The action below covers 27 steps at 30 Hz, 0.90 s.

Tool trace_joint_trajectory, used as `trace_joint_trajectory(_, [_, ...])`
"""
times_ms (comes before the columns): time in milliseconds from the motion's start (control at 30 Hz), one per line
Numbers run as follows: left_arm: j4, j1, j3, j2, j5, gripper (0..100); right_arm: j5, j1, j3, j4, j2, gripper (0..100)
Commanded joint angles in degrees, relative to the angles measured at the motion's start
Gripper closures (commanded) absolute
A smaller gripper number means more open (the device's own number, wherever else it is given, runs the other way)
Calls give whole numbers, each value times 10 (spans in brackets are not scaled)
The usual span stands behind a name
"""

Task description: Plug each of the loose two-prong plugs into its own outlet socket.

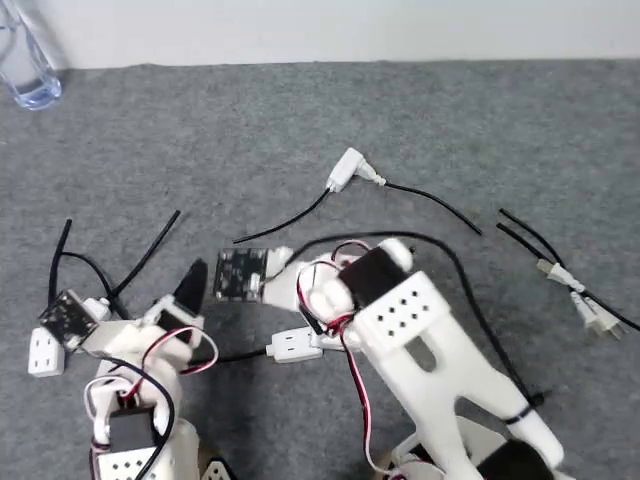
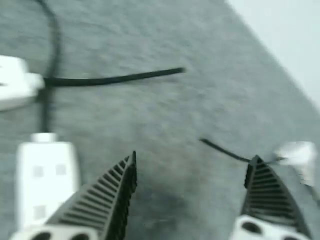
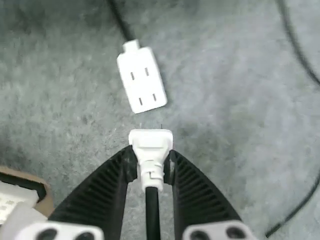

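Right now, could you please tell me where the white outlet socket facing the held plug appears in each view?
High view: the outlet socket lies lower middle, beside the right arm.
Left wrist view: not in it; the block by the left tool looks like another.
Right wrist view: the outlet socket sits upper middle, ahead of the plug in the right tool.
Shared landmark: its black cord, in high and right wrist views.

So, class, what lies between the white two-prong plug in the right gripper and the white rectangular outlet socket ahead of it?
Only bare grey carpet, seen in the right wrist view; the plug and socket are apart.
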Motion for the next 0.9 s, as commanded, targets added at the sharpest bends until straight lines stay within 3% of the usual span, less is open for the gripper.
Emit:
trace_joint_trajectory(0, [20,-69,-6,-6,-47,671,61,6,19,-44,28,989])
trace_joint_trajectory(100, [19,-116,-6,-6,-83,671,111,14,21,-67,66,989])
trace_joint_trajectory(267, [20,-118,-6,-6,-88,671,189,20,-2,-71,125,989])
trace_joint_trajectory(867, [19,-117,-6,-6,-88,671,191,16,-65,-64,166,989])
